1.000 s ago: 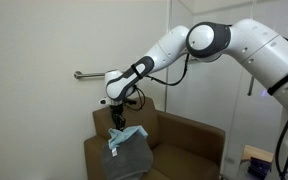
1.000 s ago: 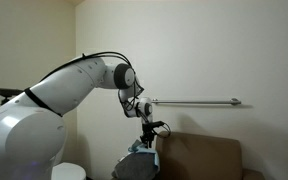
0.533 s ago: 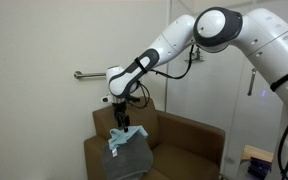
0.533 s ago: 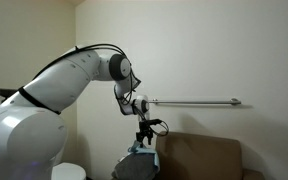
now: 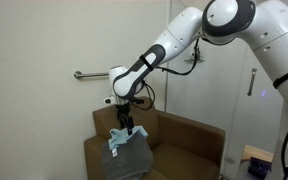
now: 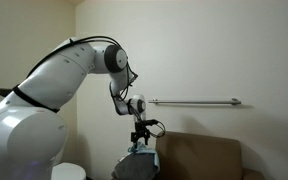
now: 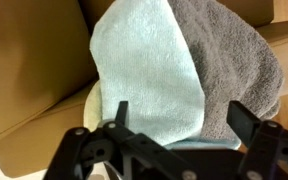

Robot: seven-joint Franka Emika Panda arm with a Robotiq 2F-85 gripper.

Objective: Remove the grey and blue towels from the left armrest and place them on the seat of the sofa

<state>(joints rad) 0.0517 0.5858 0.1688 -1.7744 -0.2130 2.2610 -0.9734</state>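
Note:
The grey towel (image 5: 131, 158) hangs over the left end of the brown sofa (image 5: 189, 137), and the light blue towel (image 5: 121, 138) lies on top of it. My gripper (image 5: 124, 124) hovers just above them, pointing down, open and holding nothing. In the wrist view the blue towel (image 7: 144, 70) lies over the grey towel (image 7: 234, 60), both just beyond my open gripper (image 7: 182, 115), with brown sofa (image 7: 29, 60) to the left. From the other side, the gripper (image 6: 142, 139) stands over the towels (image 6: 141, 160).
A metal rail (image 5: 84, 75) runs along the wall behind the sofa, long in an exterior view (image 6: 194, 101). A box-like object (image 5: 254, 160) stands beside the sofa at the right. The sofa backrest (image 6: 199, 155) rises right of the towels.
The jaws have opened wide and let go of the blue towel, which now rests on the grey one. The arm's elbow has swung upward.

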